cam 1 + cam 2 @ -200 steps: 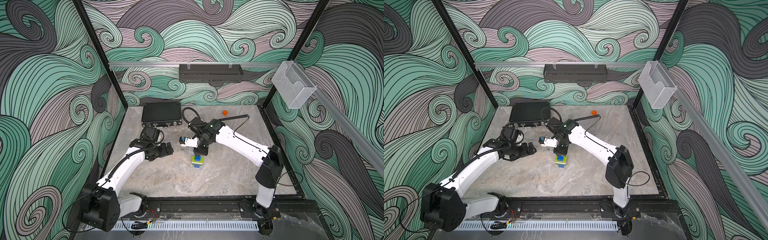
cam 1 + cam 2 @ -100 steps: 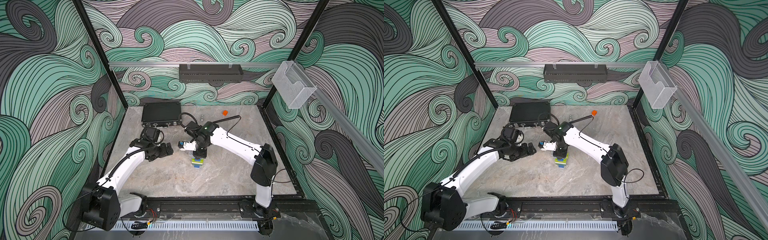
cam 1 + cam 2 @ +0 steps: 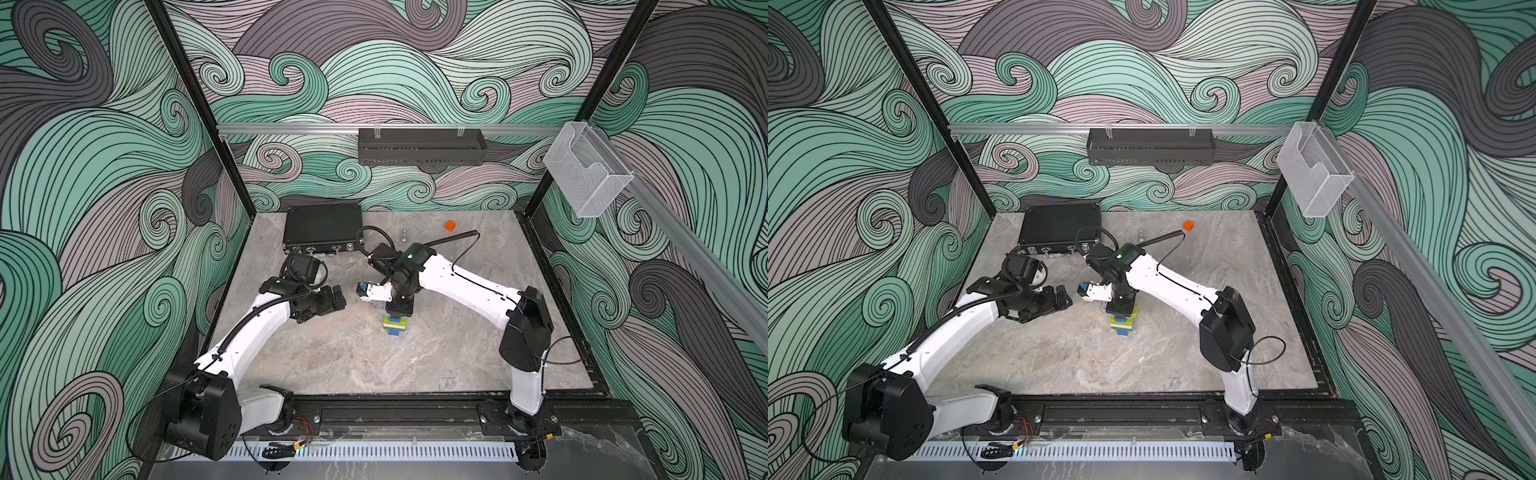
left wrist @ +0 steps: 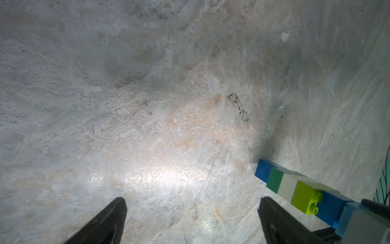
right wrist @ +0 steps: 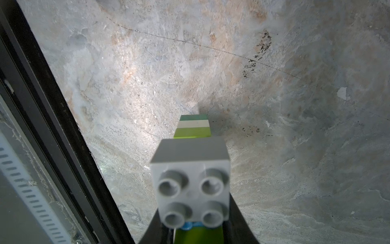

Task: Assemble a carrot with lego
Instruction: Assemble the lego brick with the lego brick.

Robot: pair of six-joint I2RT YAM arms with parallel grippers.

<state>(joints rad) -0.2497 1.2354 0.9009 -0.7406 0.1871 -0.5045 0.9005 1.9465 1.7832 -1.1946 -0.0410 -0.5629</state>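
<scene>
The carrot (image 3: 395, 326) (image 3: 1123, 326) stands upright on the stone table, a stack of lego with blue, dark green, white and lime bands. My right gripper (image 3: 399, 309) (image 3: 1121, 306) reaches down over its top and is shut on the upper bricks. In the right wrist view a grey studded brick (image 5: 191, 179) fills the middle, the black fingers (image 5: 234, 221) flank the lime brick beneath it, and the banded stack (image 5: 194, 126) runs down to the table. My left gripper (image 3: 338, 297) (image 4: 192, 202) hangs open and empty to the left, with the carrot (image 4: 295, 186) beside it.
A black case (image 3: 322, 228) lies at the back left of the table. An orange cube (image 3: 450, 225) and a small metal piece (image 3: 403, 236) sit near the back wall. The black frame rail (image 5: 52, 105) borders the table's front edge.
The right arm's elbow and wrist have swung left while the gripper came down a little onto the carrot, which stands in the same spot. The left arm has not moved.
</scene>
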